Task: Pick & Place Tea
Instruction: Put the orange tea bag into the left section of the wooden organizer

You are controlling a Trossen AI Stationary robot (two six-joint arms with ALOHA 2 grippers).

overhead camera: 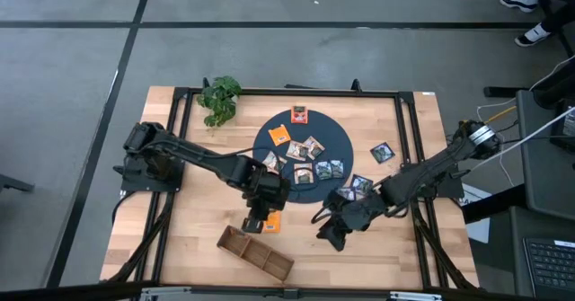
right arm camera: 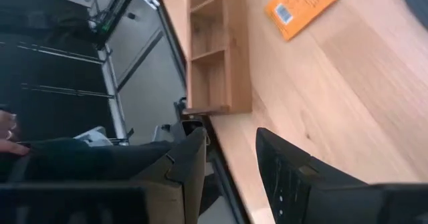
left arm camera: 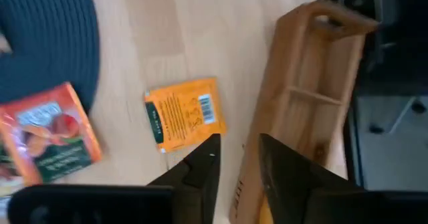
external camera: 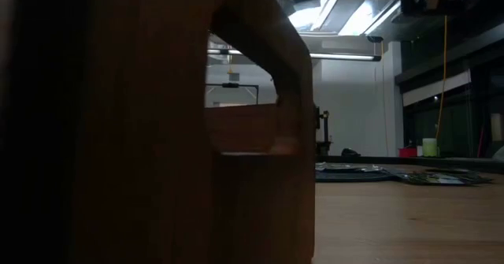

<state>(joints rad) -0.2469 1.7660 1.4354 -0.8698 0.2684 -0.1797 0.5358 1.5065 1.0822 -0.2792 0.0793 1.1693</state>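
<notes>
Several tea sachets lie on the round dark mat [overhead camera: 328, 139]; a few dark ones [overhead camera: 359, 184] rest on the wood to its right. One orange sachet [left arm camera: 184, 114] [overhead camera: 273, 222] lies flat on the table between the mat and the brown compartment tray [overhead camera: 256, 252]. My left gripper [left arm camera: 237, 158] [overhead camera: 259, 218] hangs part open well above the table, between that sachet and the tray, with nothing between its fingers. My right gripper [right arm camera: 231, 150] [overhead camera: 331, 234] is open and empty, to the right of the tray.
A green plant [overhead camera: 219, 99] stands at the far left corner. The tray's end wall [external camera: 197, 138] fills the left part of the low view. A red-orange sachet [left arm camera: 47, 140] lies by the mat's edge [left arm camera: 47, 43]. Bare wood lies between the tray and my right gripper.
</notes>
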